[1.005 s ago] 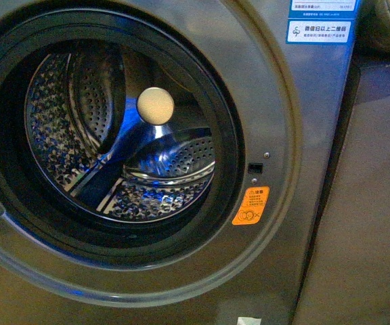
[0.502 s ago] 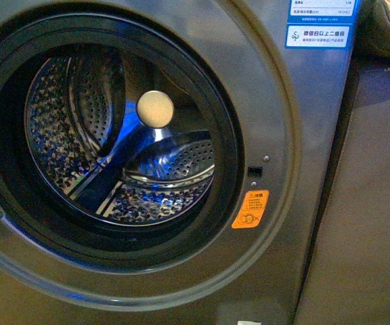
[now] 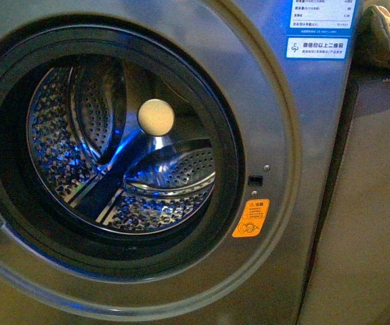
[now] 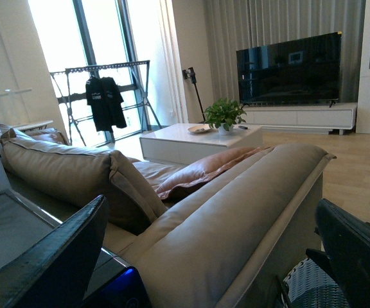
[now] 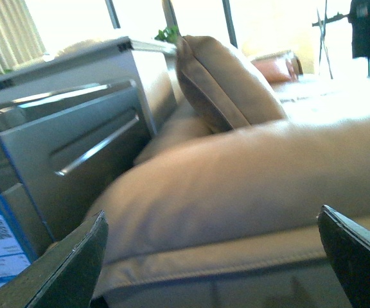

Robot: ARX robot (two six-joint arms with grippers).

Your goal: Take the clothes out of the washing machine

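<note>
The washing machine [image 3: 276, 122] fills the front view. Its round opening with the black rim [image 3: 232, 156] shows the perforated steel drum [image 3: 59, 142]. Blue light glints on the metal, and a pale round disc [image 3: 156, 116] sits in the middle of the drum's back wall. An orange sticker [image 3: 250, 218] is just right of the rim, and a blue and white label [image 3: 317, 47] is higher up. The lowest part of the drum is hidden behind the rim; whether the clothes lie there I cannot tell.

In the left wrist view the left gripper [image 4: 211, 212] has its two dark fingers [image 4: 56, 256] far apart with nothing between them, and a beige sofa [image 4: 249, 186] lies beyond. The right gripper [image 5: 212, 215] is also spread wide and holds nothing; past it are a beige cushion [image 5: 236, 173] and a grey panel [image 5: 82, 147] of the machine
</note>
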